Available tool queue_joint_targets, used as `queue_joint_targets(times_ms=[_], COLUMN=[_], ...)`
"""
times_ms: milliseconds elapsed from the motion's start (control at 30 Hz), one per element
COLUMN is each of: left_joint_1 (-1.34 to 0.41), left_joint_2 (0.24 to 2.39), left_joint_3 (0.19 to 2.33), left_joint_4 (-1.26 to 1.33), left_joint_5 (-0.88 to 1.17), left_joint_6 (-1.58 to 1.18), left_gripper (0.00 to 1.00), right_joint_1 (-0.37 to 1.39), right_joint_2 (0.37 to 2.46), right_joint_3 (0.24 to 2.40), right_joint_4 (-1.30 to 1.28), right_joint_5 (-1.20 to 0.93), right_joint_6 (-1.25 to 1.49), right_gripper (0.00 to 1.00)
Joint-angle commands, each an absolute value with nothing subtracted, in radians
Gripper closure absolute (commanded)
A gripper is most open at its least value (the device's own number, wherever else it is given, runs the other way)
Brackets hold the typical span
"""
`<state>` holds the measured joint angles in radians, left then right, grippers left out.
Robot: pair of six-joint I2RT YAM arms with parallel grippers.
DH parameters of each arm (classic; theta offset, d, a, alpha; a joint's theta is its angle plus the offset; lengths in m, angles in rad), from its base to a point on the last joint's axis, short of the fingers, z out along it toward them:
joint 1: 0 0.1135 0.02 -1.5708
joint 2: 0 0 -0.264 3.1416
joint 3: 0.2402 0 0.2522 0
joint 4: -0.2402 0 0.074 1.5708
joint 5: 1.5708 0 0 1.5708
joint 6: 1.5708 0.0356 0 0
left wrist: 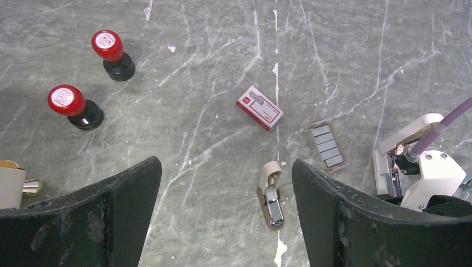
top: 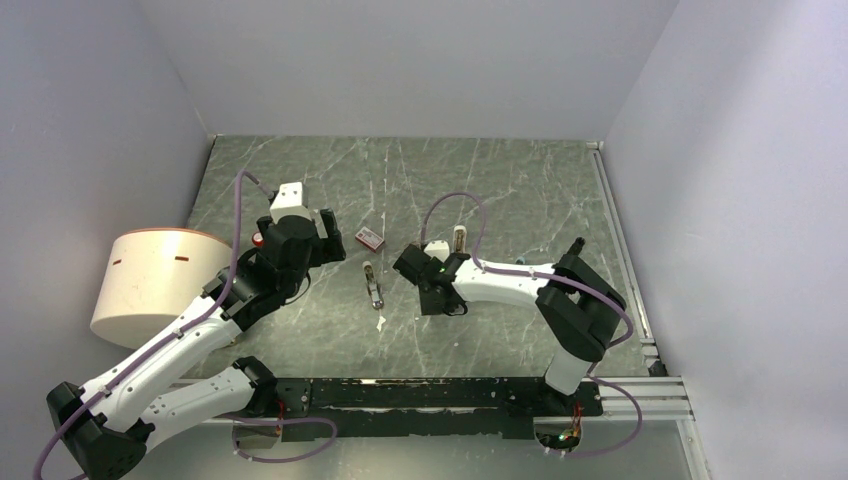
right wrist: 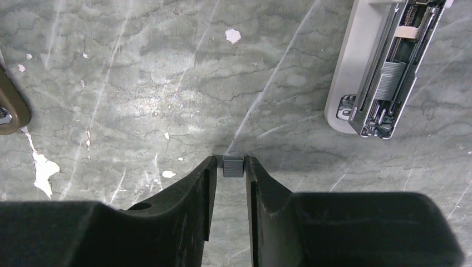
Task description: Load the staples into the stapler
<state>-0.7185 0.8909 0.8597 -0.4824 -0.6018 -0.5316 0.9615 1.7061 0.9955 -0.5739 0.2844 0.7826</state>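
The beige stapler (left wrist: 271,194) lies open on the marble table, its grey metal inside facing up; it also shows in the top view (top: 373,285). A tan tray holds the dark-grey ribbed staples (left wrist: 328,146) just to the right of it. My right gripper (right wrist: 234,162) is part open around a small grey strip of staples (right wrist: 234,167) low over the table, to the right of the beige stapler (right wrist: 8,108). My left gripper (left wrist: 225,164) is open and empty, high above the table, with the beige stapler showing between its fingers.
A long white stapler (right wrist: 384,72) lies open beyond my right gripper. A little red-and-white box (left wrist: 259,107) lies behind the beige stapler. Two red stamps (left wrist: 108,47) (left wrist: 69,103) stand at the left. A cream round container (top: 150,285) sits at the table's left edge.
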Motion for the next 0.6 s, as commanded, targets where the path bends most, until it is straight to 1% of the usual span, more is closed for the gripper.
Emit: queue_joint_targets(times_ms=[0, 100, 233, 433, 567], left_joint_1=[-0.715, -0.715, -0.714, -0.714, -0.714], left_joint_2=[0.886, 0.891, 0.893, 0.891, 0.887], left_joint_3=[0.857, 0.859, 0.858, 0.857, 0.855], left_joint_4=[-0.455, -0.456, -0.454, -0.455, -0.454], left_joint_5=[-0.606, -0.606, -0.605, -0.607, -0.606], left_joint_6=[-0.534, -0.532, -0.532, -0.533, -0.533], left_gripper=[0.09, 0.09, 0.09, 0.09, 0.09], right_joint_1=[0.958, 0.953, 0.952, 0.951, 0.949], right_joint_2=[1.741, 1.736, 1.730, 1.727, 1.725], right_joint_3=[0.978, 0.976, 0.973, 0.966, 0.967], right_joint_4=[-0.574, -0.572, -0.572, -0.564, -0.566], right_joint_5=[0.323, 0.332, 0.340, 0.332, 0.330], right_joint_6=[0.805, 0.809, 0.807, 0.801, 0.801], right_gripper=[0.69, 0.67, 0.66, 0.75, 0.77])
